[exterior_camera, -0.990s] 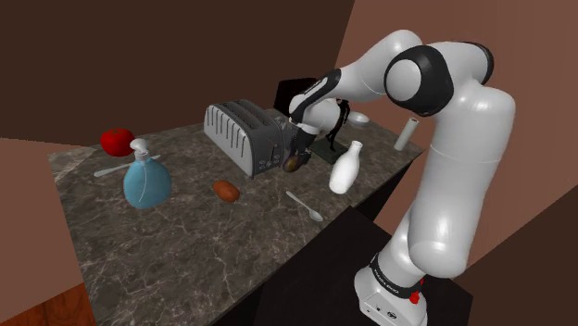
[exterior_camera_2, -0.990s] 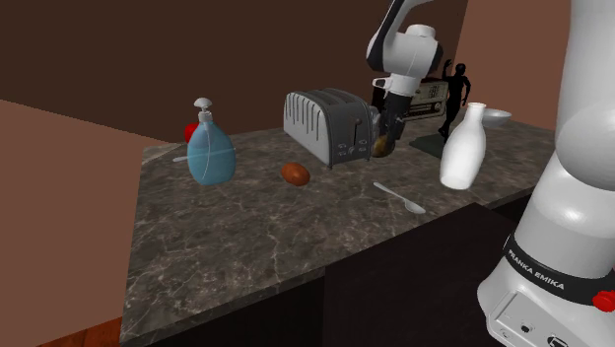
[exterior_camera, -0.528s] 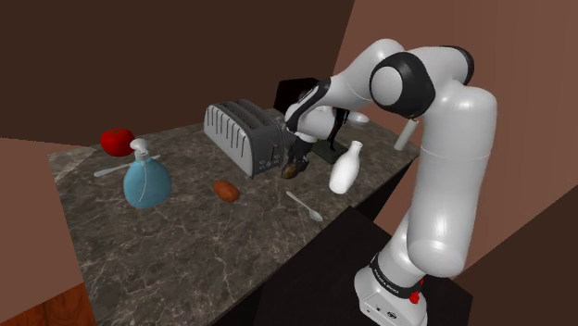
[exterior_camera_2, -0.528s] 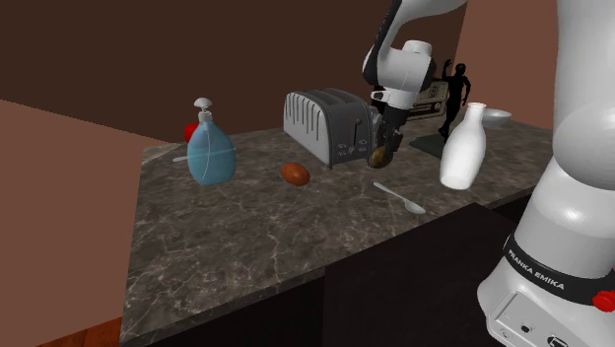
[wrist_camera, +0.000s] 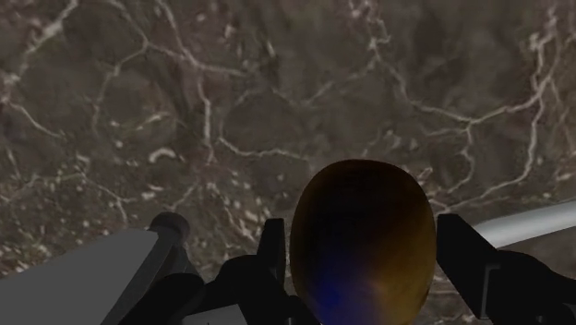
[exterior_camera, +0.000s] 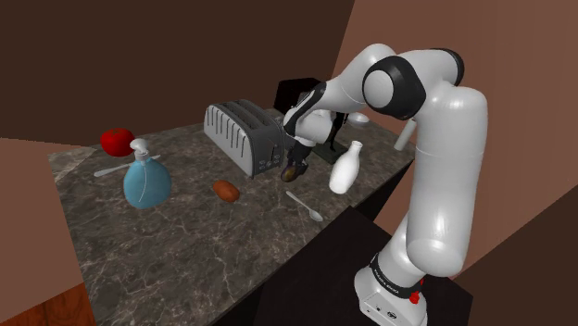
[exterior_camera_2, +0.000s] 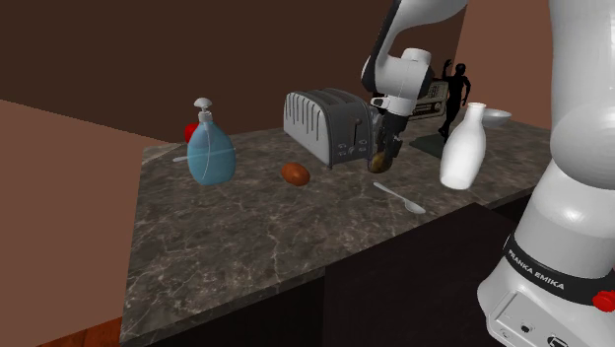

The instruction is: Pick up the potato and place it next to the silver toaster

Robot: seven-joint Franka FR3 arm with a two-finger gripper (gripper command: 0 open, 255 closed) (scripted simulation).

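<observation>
Black two-finger gripper clasps one brownish-yellow oval potato low at the dark veined marble counter.
The potato sits just beside the one ribbed silver toaster (at its button end). Also standing by are one white bottle, one blue pump dispenser and one reddish-brown oval thing.
</observation>
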